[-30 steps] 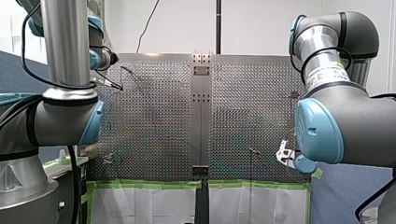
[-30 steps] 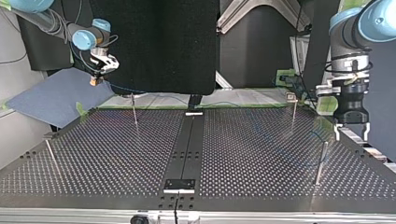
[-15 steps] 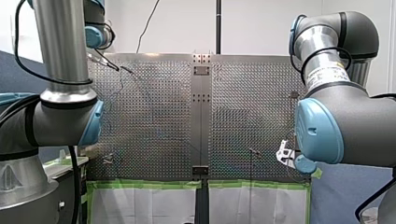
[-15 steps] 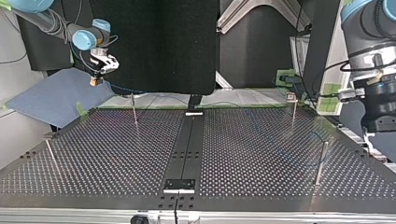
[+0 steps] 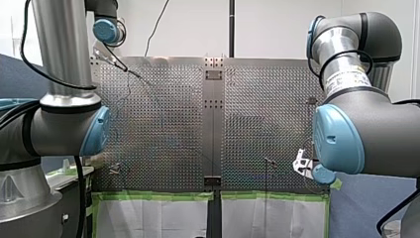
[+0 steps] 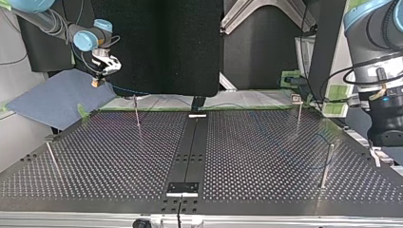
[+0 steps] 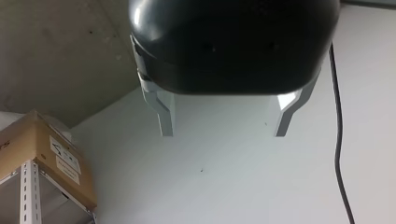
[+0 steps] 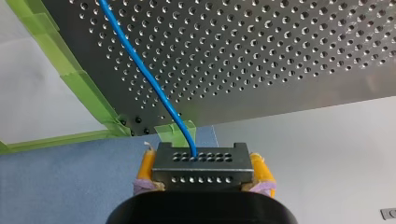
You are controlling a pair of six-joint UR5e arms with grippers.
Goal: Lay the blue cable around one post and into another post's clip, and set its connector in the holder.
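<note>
In the right wrist view my right gripper (image 8: 201, 179) is shut, with its yellow pads (image 8: 146, 164) on the sides of a black connector block (image 8: 201, 161). The blue cable (image 8: 140, 65) runs from that block up to the perforated table (image 8: 261, 60). In the top view that gripper (image 6: 100, 78) hangs beyond the table's far left corner, and the cable (image 6: 127, 91) droops from it towards the far edge. My left gripper (image 7: 224, 126) is open and holds nothing, facing a pale wall. In the front view it (image 5: 123, 67) is high over the table's far left.
Thin metal posts stand on the table: one at the far left (image 6: 136, 111), one at the far right (image 6: 299, 114), one at the near right (image 6: 327, 164), one at the near left (image 6: 51, 156). A dark strip (image 6: 190, 147) runs down the middle. Green tape (image 5: 158, 196) lines one edge.
My left arm has lifted off the table, up and towards the far edge in the front view. My right gripper has stayed where it was with the connector.
</note>
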